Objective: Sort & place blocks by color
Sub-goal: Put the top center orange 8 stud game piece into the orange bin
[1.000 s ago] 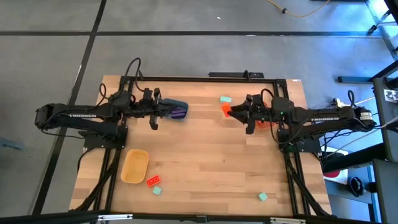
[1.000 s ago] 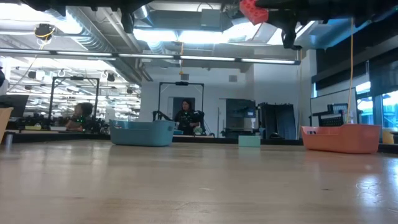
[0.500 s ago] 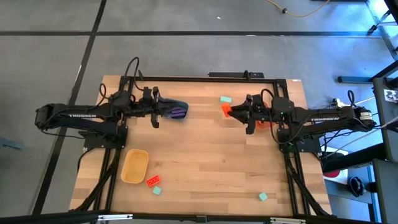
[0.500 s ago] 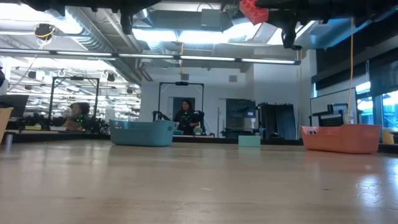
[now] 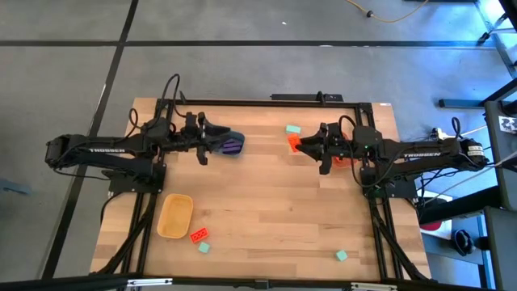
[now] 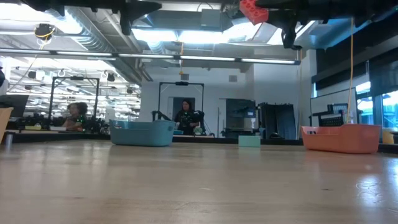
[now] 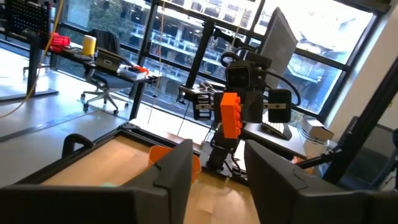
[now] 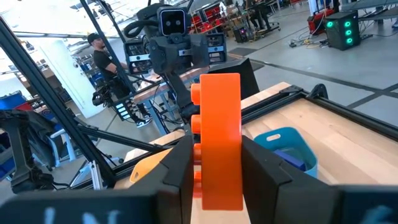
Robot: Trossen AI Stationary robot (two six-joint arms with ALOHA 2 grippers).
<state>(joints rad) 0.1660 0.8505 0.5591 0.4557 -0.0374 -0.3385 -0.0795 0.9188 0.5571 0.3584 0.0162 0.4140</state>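
Right gripper clamped on an orange-red block, held high above the table.
Left gripper hangs empty, fingers parted, seemingly over the blue tub.

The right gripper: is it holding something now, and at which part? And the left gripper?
The right gripper clamps an orange-red block by its lower flat sides, its upper part sticking out. The left gripper is open and holds nothing.

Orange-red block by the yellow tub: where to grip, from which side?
Come straight down on the orange-red block and pinch its two long sides. It lies flat and slightly askew, so turn the wrist to match. Mind the green block and yellow tub close by.
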